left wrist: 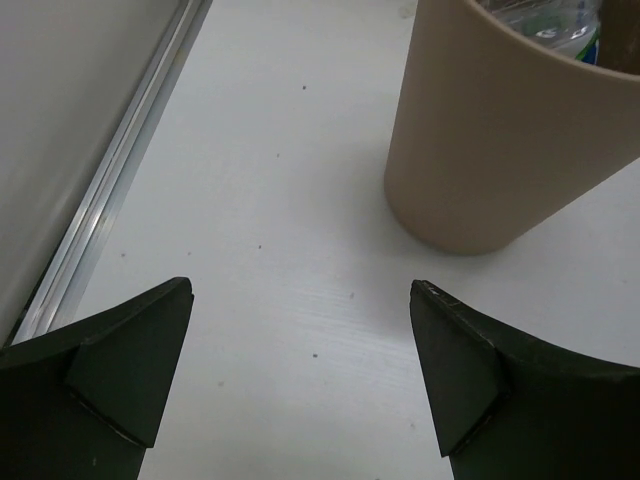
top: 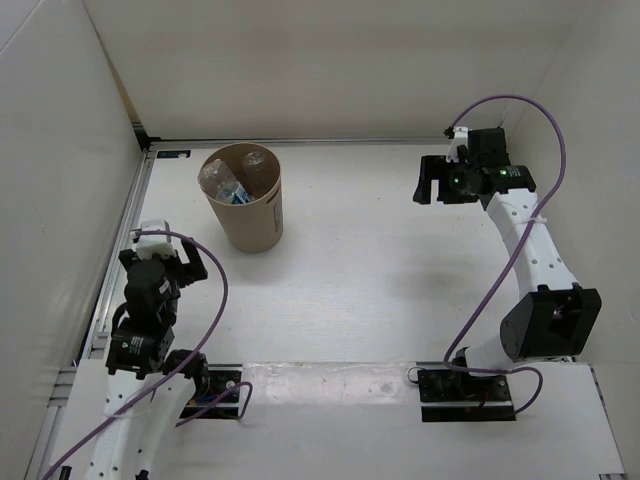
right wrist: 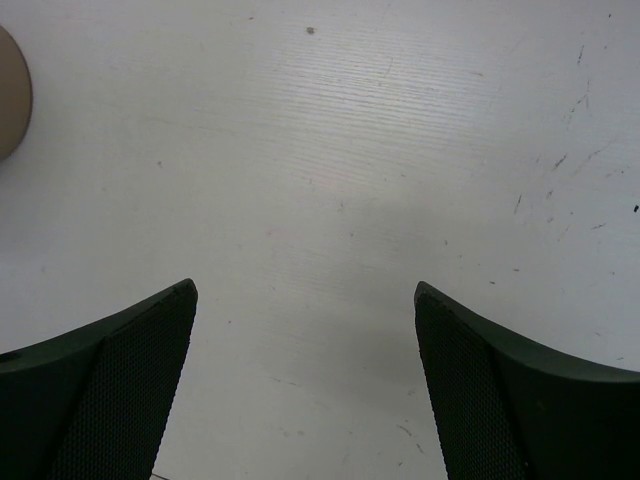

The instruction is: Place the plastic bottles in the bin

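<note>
A white table (top: pixel 380 290) fills the scene, boxed in by pale walls (top: pixel 330 60) on three sides. The landmark is the bin (top: pixel 243 215), a tan, slightly tapered round wastebasket with a rolled rim, standing upright on the table.

The right arm (top: pixel 530 250), white with a purple cable (top: pixel 490 290) looped along it, rises well to the right of the bin and bends back towards it. The left arm (top: pixel 140 330), also white with a purple cable, stands to the near left of the bin.

The left gripper (left wrist: pixel 300 290) hangs above bare table just in front of the bin and a little to its left, its two dark fingers (left wrist: pixel 130 370) spread wide with nothing between them. In its wrist view the bin's wall fills the upper right corner. The right gripper (right wrist: pixel 305 290) is well apart from the bin on its right, jaws likewise spread wide and empty over scuffed table (only a sliver of the bin's tan side shows at the left edge of that wrist view).

The plastic bottles (top: pixel 235 180) lie inside the bin, below its rim: clear, crumpled-looking plastic, with a patch of blue label among them. How many are in there cannot be told from above.
</note>
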Tool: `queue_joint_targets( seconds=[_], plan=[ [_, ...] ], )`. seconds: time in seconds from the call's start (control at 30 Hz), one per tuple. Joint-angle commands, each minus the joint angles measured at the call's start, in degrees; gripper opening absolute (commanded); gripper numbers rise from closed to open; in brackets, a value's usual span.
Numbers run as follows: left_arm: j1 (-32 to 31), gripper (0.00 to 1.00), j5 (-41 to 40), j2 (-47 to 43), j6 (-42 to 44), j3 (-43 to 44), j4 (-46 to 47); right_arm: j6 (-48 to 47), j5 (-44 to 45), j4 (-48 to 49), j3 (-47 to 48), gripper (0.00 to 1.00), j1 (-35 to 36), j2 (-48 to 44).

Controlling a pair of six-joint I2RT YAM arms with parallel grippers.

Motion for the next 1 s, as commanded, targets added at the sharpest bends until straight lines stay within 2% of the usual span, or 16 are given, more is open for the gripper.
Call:
queue_joint_targets(
  seconds=[0.0,0.23,0.37,0.6,0.83,0.93,0.97],
  plan=[
    [-0.1,1.0,3.1,-1.0,2.5,-4.0,8.8,-1.5,0.4,0.2,-0.8,0.9,-0.1,-2.2],
    [0.1,1.0,2.6,-1.0,1.0,-7.8,9.8,-1.7,0.4,-0.2,-0.5,0.9,-0.2,-2.4],
    [0.2,1.0,3.5,-3.2,2.7,-11.6,16.2,-1.8,0.4,-1.1,0.3,0.9,-0.3,-2.1],
    [0.3,1.0,-1.1,-11.5,1.8,-23.2,27.8,-4.7,-0.1,-1.8,1.2,0.9,-0.7,-1.8],
    [0.3,1.0,6.8,-12.6,5.9,-28.6,32.4,-5.4,0.3,-2.9,0.7,0.9,-1.3,-2.2],
    [0.3,1.0,9.4,-10.5,9.4,-30.5,36.1,-5.3,0.5,-3.0,0.0,0.9,-1.0,-2.3],
    [0.3,1.0,9.4,-10.1,8.9,-30.9,41.2,-5.2,0.6,-3.1,-0.3,0.9,-1.2,-2.3]
  ],
)
